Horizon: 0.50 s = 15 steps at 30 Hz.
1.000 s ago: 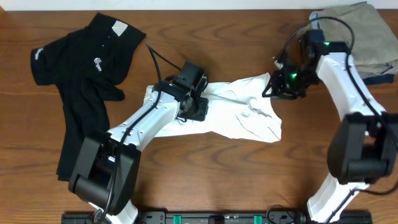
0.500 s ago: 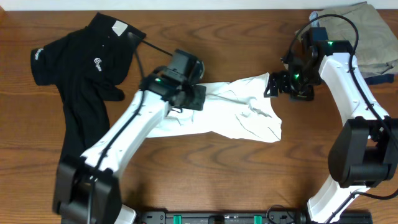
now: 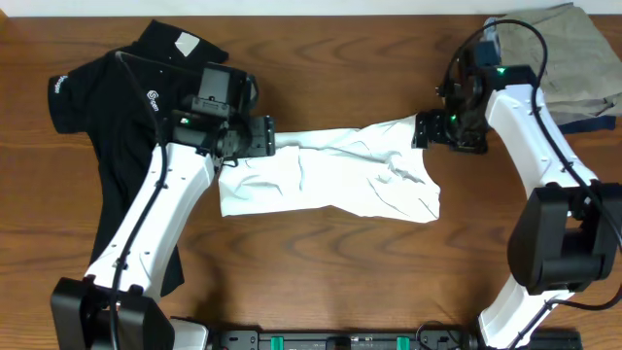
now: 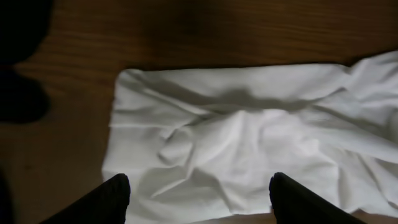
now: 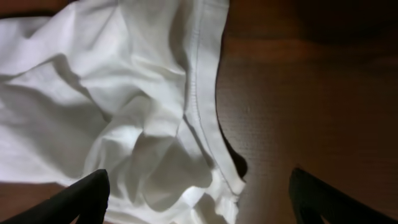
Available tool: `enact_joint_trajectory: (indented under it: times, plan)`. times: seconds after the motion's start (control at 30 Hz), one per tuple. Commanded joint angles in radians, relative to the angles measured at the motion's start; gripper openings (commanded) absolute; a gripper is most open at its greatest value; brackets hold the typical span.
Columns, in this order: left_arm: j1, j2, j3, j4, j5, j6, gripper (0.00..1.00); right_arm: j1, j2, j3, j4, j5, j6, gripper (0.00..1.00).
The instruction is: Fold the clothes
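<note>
The white T-shirt [image 3: 330, 180] lies in a long, crumpled band across the middle of the table [image 3: 340, 282]. It is bunched up, so its sleeves and front are hard to make out.

The left end effector [image 3: 266, 136] sits over the shirt's left end. In the left wrist view it [image 4: 199, 196] is released: its two dark fingers [image 4: 115, 193] stand wide apart with nothing pinched, and only their tips show at the bottom edge.

The right end effector [image 3: 424, 129] is at the shirt's top right corner. It [image 5: 199, 196] is released too, fingers spread, with the stitched edge of the shirt below. The cloth runs off the picture at the top and left.

The black shirt [image 3: 126, 97] is spread at the far left of the table. The left arm covers part of it.

A khaki pile [image 3: 573, 53] sits in the far right corner, cut off by the picture's edge, with a dark bit peeking from under it.
</note>
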<state>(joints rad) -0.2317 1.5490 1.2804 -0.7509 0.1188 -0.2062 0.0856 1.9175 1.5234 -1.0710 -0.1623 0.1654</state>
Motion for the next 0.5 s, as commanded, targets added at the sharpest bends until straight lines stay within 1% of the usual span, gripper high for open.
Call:
enact_joint_trajectory:
  times: [0.0,0.2,0.3,0.47]
  plan:
    - [0.023,-0.011,0.022,-0.014,-0.056,0.003,0.74,0.013,0.006,-0.048,0.036,0.040,0.053,0.90]
    - [0.029,-0.011,0.019,-0.025,-0.112,0.007,0.74,0.014,0.007,-0.165,0.177,0.042,0.066,0.92]
    - [0.029,-0.011,0.016,-0.026,-0.113,0.007,0.74,0.016,0.007,-0.215,0.237,0.022,0.067,0.92]
    - [0.029,-0.011,0.016,-0.026,-0.113,0.007,0.74,0.027,0.007,-0.272,0.320,0.002,0.116,0.94]
